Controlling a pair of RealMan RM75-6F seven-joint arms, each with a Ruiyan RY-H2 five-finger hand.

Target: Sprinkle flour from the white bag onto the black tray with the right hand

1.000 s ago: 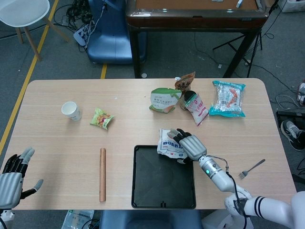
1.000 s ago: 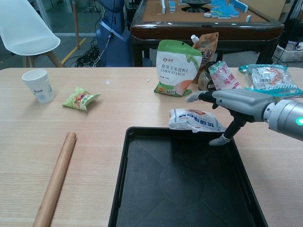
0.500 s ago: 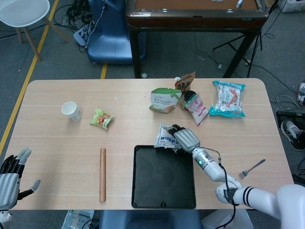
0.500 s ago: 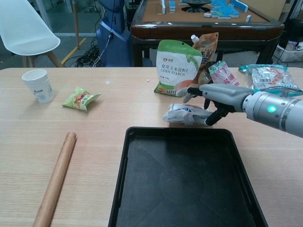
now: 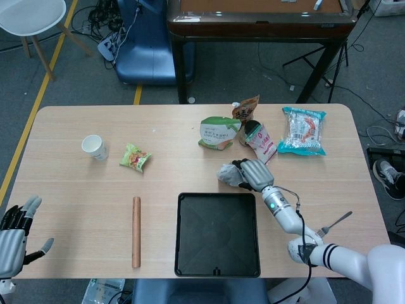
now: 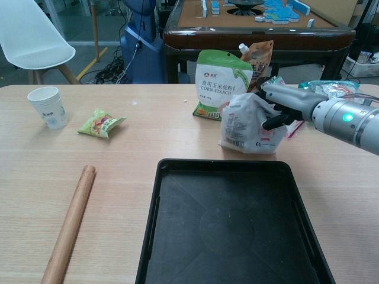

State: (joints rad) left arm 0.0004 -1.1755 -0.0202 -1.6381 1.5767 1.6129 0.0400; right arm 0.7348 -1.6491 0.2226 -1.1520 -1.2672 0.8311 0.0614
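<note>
My right robot hand (image 6: 283, 106) is grey metal with black fingers (image 6: 273, 122) and a green light glowing at the wrist. The bag (image 6: 249, 125) in it is white with small dark print and a barcode. Just below it, the tray (image 6: 177, 248) is plain matte black. Behind it, the corn starch pouch (image 6: 219, 75) is green and white with an orange patch. Far to the left, my left robot hand (image 5: 16, 231) is grey and black. The bench (image 6: 106, 160) is pale wood grain.
</note>
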